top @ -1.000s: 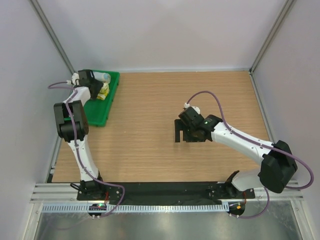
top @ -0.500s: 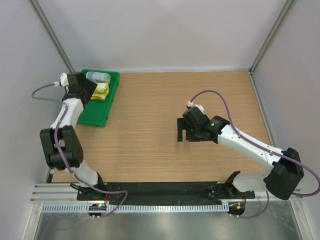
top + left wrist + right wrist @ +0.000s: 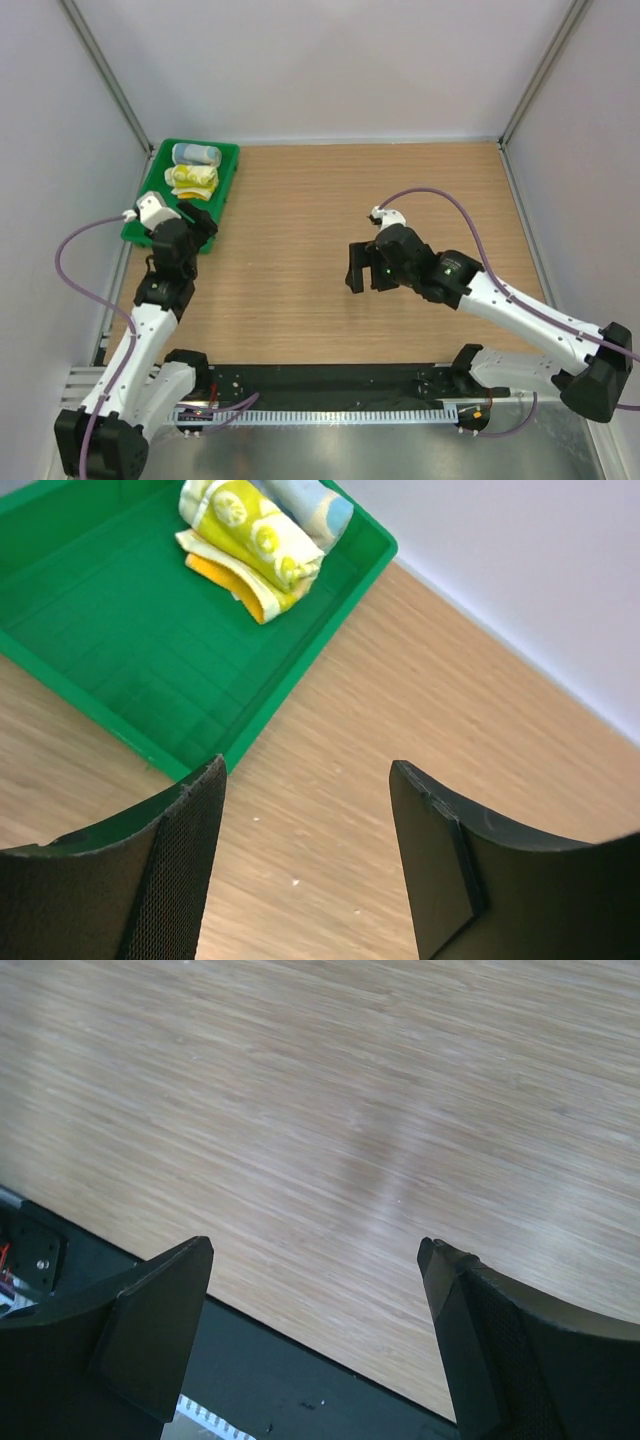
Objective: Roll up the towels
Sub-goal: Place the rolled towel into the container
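Two rolled towels lie in the far end of the green tray (image 3: 178, 215): a light blue one (image 3: 196, 154) at the back and a yellow-green one (image 3: 193, 180) just in front of it. The left wrist view shows the yellow-green roll (image 3: 250, 545) and the blue roll (image 3: 312, 505) side by side in the tray (image 3: 120, 650). My left gripper (image 3: 203, 222) hovers open over the wood at the tray's near right corner, holding nothing (image 3: 308, 770). Out at the table's middle, my right gripper (image 3: 363, 275) is open and empty above bare wood (image 3: 316, 1247).
The tray sits in the table's far left corner against the left wall. White walls close in the back and both sides. A black base rail (image 3: 250, 1360) runs along the near edge, below the right gripper's view.
My left arm has drawn back from over the towels in the tray to the tray's near corner. The right gripper has risen slightly. The towels have stayed put.
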Available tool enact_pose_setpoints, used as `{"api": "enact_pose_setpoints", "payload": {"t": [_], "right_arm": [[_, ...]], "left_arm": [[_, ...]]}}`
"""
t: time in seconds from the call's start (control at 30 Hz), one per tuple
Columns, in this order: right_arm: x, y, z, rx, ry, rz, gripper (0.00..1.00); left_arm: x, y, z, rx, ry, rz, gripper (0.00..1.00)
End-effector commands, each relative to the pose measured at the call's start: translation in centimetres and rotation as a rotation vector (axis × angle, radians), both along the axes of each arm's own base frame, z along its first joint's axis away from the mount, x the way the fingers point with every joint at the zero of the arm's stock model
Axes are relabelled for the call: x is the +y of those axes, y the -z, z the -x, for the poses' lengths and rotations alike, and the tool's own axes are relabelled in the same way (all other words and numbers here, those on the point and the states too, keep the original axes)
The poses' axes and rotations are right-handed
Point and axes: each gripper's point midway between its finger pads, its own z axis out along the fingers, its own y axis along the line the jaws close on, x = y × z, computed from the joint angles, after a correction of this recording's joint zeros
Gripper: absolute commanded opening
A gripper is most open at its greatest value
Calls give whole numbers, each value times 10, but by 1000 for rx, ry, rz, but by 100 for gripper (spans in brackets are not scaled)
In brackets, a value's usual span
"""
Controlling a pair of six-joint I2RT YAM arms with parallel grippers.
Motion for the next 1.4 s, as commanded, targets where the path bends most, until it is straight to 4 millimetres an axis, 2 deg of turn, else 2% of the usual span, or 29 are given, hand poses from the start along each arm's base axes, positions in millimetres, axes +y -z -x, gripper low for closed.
{"api": "enact_pose_setpoints", "payload": {"t": [0.0,0.07,0.1,0.17,0.2,0.23,0.27,0.33,0.37,0.4,0.43,0.5,0.53,0.63,0.67,0.87,0.9,1.0,1.07,1.1,1.13,1.23,1.27,1.33,1.37], "right_arm": [[8,-23,4,-114,-56,-72,93],[8,-26,7,-135,-64,-97,93],[9,-37,8,-171,-68,-138,93],[7,-36,11,-188,-76,-154,93],[8,-35,13,-202,-90,-169,93],[8,-42,15,-227,-98,-197,99],[8,-44,16,-239,-106,-208,100],[8,-50,18,-276,-118,-243,100],[9,-52,19,-288,-120,-258,100],[7,-51,18,-311,-109,-268,100],[6,-53,18,-324,-101,-279,100],[2,-56,17,-359,-82,-298,100],[0,-60,16,-380,-80,-313,100],[2,-63,17,-411,-90,-337,100],[1,-64,17,-416,-87,-343,100],[3,-58,18,-399,-99,-325,100],[3,-56,18,-394,-100,-322,100],[4,-55,18,-391,-95,-326,100],[4,-56,17,-391,-92,-329,100],[5,-55,17,-390,-93,-325,100],[5,-54,17,-387,-92,-324,100],[7,-53,17,-382,-94,-323,100],[8,-52,17,-378,-98,-323,100],[11,-52,17,-376,-104,-331,100],[13,-52,17,-376,-108,-334,100]], "left_arm": [[19,-1,16,-26,-116,-250,67],[25,3,20,-5,-170,-316,67],[20,3,19,-3,-157,-359,67],[24,20,20,45,-185,-406,67],[21,19,17,24,-186,-400,68],[21,34,18,38,-187,-405,69],[22,45,18,53,-195,-408,69],[19,49,12,-7,-191,-403,70],[20,66,15,6,-178,-422,70],[19,74,14,25,-160,-460,70],[16,73,12,12,-155,-463,70],[10,85,8,31,-104,-488,70],[7,79,3,-6,-95,-487,69],[2,106,3,15,-37,-530,71],[1,96,-1,-27,-41,-547,70],[-17,97,-12,-67,94,-628,73],[-15,92,-16,-74,82,-651,76],[-8,97,-22,-40,64,-664,78],[-10,107,-30,-40,129,-653,75],[-5,114,-33,-27,119,-639,74],[10,107,-37,-66,62,-596,74],[18,127,-40,-19,94,-505,73],[21,121,-46,-47,84,-514,73],[18,134,-46,17,122,-511,74],[17,131,-47,8,126,-508,74]]}}
